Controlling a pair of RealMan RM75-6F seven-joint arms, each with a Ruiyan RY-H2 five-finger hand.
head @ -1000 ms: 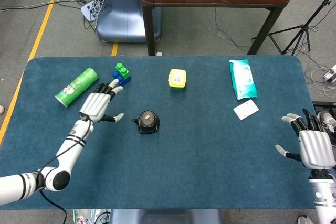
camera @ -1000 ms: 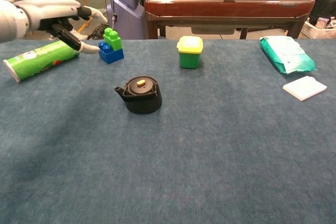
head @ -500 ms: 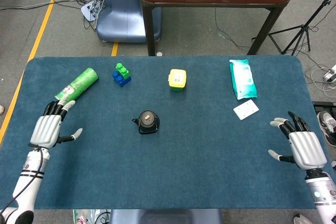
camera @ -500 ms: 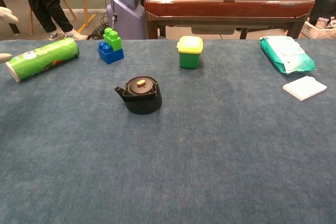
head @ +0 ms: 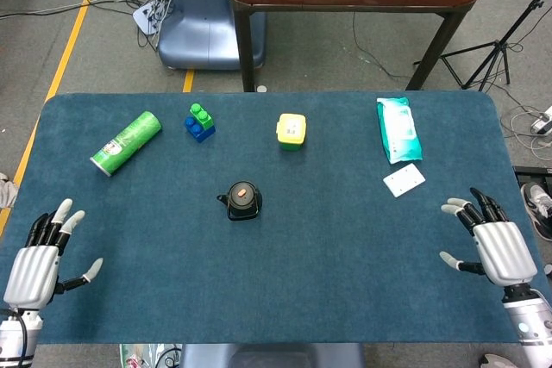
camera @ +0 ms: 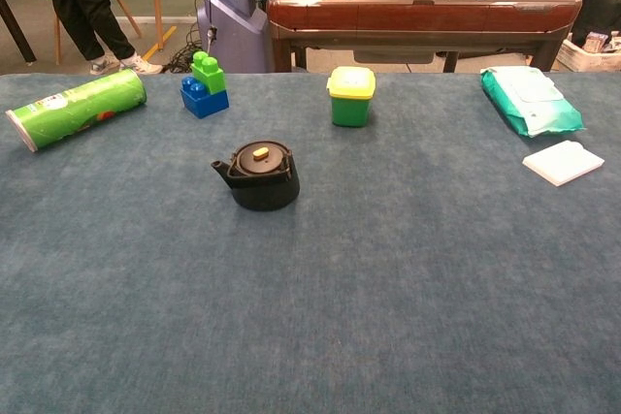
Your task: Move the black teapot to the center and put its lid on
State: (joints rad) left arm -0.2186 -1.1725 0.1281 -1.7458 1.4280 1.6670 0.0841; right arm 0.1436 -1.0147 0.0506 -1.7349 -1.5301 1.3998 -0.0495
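Note:
The black teapot (head: 243, 202) (camera: 259, 175) stands near the middle of the blue table with its lid (camera: 260, 156) on top, a small yellow knob showing, spout to the left. My left hand (head: 34, 252) hovers at the near left corner of the table, fingers spread and empty, far from the teapot. At the near right edge my right hand (head: 492, 240) is also spread and empty. The chest view shows neither hand.
A green can (head: 126, 142) lies at the left, blue-green toy bricks (head: 199, 122) behind the teapot to the left, a yellow-lidded green cup (head: 291, 131) behind it. A wipes pack (head: 398, 129) and a white pad (head: 404, 179) sit at the right.
My left hand has drawn back from beside the teapot and bricks to the near left corner. The right hand shifted only slightly. The teapot has stayed still.

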